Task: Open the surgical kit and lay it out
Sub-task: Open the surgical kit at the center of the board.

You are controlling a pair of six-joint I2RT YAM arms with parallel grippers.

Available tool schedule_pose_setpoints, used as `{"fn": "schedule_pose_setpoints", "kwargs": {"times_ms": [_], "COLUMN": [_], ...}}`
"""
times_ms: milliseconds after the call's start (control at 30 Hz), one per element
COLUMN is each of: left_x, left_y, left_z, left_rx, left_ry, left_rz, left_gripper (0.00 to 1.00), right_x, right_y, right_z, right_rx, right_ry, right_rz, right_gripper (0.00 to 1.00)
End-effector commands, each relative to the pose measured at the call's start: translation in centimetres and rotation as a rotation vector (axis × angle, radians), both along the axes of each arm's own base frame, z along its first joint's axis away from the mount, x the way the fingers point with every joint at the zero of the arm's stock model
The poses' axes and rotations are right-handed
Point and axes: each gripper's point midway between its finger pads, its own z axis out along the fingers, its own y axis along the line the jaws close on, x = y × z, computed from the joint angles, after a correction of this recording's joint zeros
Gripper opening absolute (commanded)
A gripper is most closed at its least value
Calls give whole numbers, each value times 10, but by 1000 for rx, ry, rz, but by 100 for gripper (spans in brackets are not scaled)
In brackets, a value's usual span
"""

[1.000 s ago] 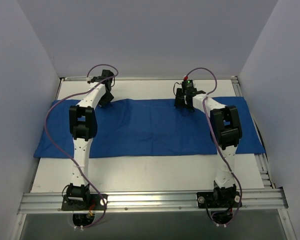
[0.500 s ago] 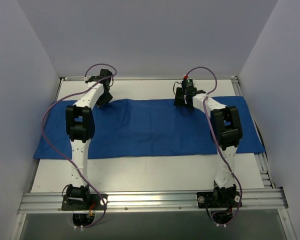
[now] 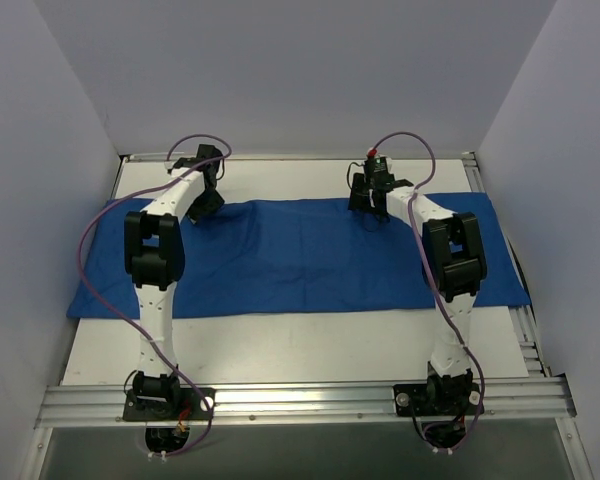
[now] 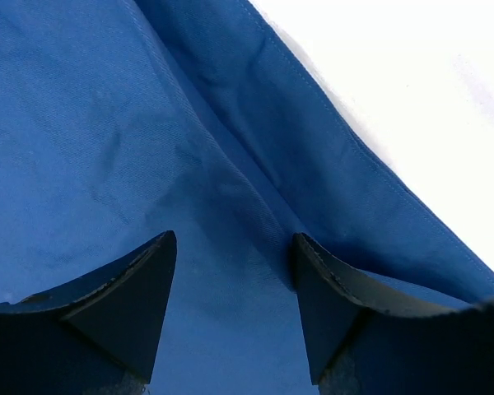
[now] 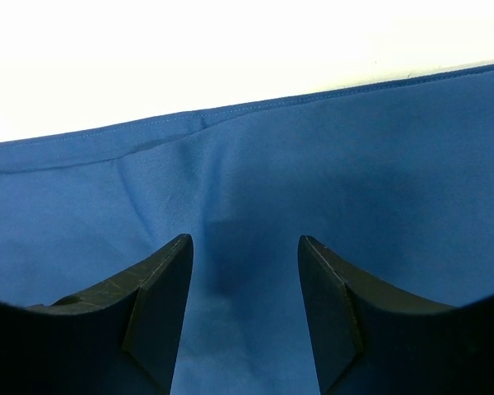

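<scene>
The surgical kit shows only as its royal-blue cloth wrap, folded into a long band across the table; its contents are hidden. My left gripper hangs over the wrap's far left edge, jaws open above a fold of cloth, nothing between them. My right gripper is at the wrap's far edge right of centre, jaws open just over the cloth near its stitched hem.
The white table shows bare in front of and behind the wrap. A metal rail carries the arm bases along the near edge. Grey walls close in on three sides.
The left arm has swung a little leftward and its jaws have widened over the cloth fold. The right arm has hardly moved.
</scene>
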Motion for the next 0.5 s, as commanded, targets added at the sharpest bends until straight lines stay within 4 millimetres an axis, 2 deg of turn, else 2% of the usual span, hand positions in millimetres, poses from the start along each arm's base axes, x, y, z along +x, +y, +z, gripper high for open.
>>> {"fn": "schedule_pose_setpoints", "kwargs": {"times_ms": [0, 267, 333, 467], "left_x": [3, -13, -12, -13], "left_y": [-2, 4, 4, 7], "left_z": [29, 23, 28, 22], "left_rx": [-28, -24, -29, -30], "left_ry": [-70, -70, -101, -97], "left_rz": [10, 54, 64, 67], "left_gripper": [68, 68, 68, 68], "right_x": [-1, -3, -4, -4], "right_y": [1, 0, 0, 0], "right_z": [30, 31, 30, 29], "right_rx": [11, 15, 15, 18], "right_ry": [-50, -54, -54, -54], "right_rz": [-7, -17, -19, -16], "right_gripper": [50, 50, 50, 50]}}
